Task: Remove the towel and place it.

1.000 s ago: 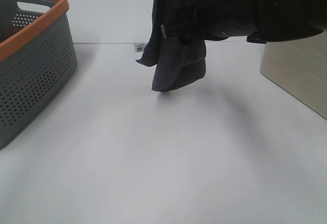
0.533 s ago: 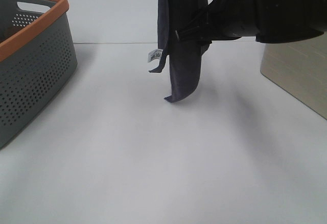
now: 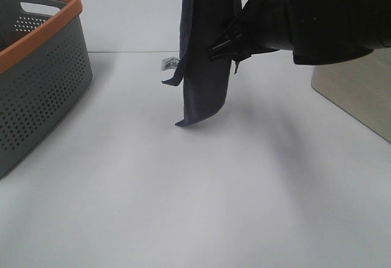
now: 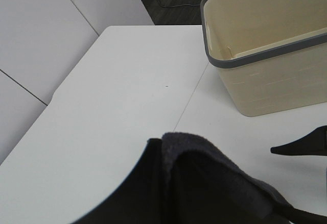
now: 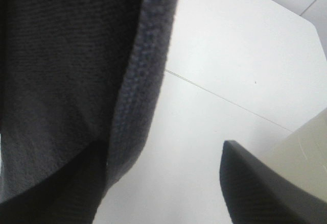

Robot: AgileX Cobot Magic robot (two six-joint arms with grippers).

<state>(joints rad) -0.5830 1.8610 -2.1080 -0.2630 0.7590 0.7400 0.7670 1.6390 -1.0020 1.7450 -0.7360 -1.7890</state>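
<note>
- The towel (image 3: 198, 79) hung lengthwise in the air over the far middle of the table (image 3: 183, 207), with its top out of view and a white tag (image 3: 168, 64) at one corner.
- The right gripper (image 3: 221, 53) reached across the towel. Its jaws stood apart, one finger (image 5: 255, 188) clear of the cloth and the other in front of it.
- The left gripper's jaws were shut on the cloth.
- A grey basket (image 3: 43, 79) stood at the left edge.
- A beige basket (image 4: 265, 81) stood at the right edge.
</note>
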